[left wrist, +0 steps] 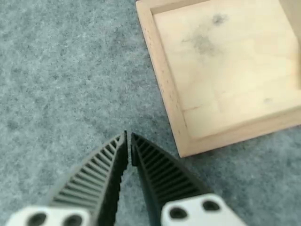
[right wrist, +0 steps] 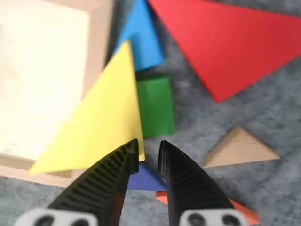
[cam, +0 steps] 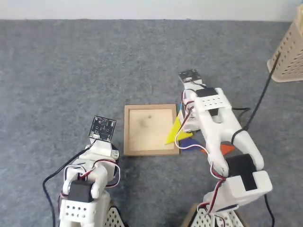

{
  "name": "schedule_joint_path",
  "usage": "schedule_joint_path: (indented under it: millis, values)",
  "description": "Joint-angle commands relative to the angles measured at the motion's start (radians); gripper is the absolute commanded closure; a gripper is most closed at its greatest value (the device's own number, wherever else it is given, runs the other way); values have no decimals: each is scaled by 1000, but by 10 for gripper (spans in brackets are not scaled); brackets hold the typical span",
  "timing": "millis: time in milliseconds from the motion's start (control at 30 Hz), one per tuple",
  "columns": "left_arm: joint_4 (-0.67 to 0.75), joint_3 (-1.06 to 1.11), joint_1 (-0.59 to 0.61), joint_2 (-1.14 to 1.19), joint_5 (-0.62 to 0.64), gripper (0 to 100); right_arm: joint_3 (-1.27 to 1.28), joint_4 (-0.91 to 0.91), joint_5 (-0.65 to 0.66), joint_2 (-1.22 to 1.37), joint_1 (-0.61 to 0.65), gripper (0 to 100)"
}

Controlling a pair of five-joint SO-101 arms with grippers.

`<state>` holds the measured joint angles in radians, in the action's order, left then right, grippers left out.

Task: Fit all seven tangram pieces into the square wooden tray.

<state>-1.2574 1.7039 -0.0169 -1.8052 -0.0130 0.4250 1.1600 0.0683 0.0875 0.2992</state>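
Note:
The square wooden tray lies on grey felt with nothing in it. My right gripper is open at a corner of the yellow triangle, which tilts across the tray's right rim. Around it on the felt lie a blue piece, a big red triangle, a green square, a plain wooden triangle, a dark blue piece and an orange piece. My left gripper is shut on nothing, low over the felt off the tray's near left corner.
A beige perforated container stands at the far right edge. A black cable of the right arm passes in front of it. Bare grey felt stretches behind and left of the tray.

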Motion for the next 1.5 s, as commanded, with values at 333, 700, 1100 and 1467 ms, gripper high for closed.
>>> schedule_joint_path:
  millis: [333,700,1100,1467]
  values:
    - [-6,-19,0,-20,9,988,-103,-36,23,-12,147,919]
    - [-6,-19,0,-20,9,988,-87,-71,15,-79,64,922]
    - [-6,-19,0,-20,9,988,-83,-127,9,-48,16,922]
    - [-6,-19,0,-20,9,988,-157,-147,11,114,154,920]
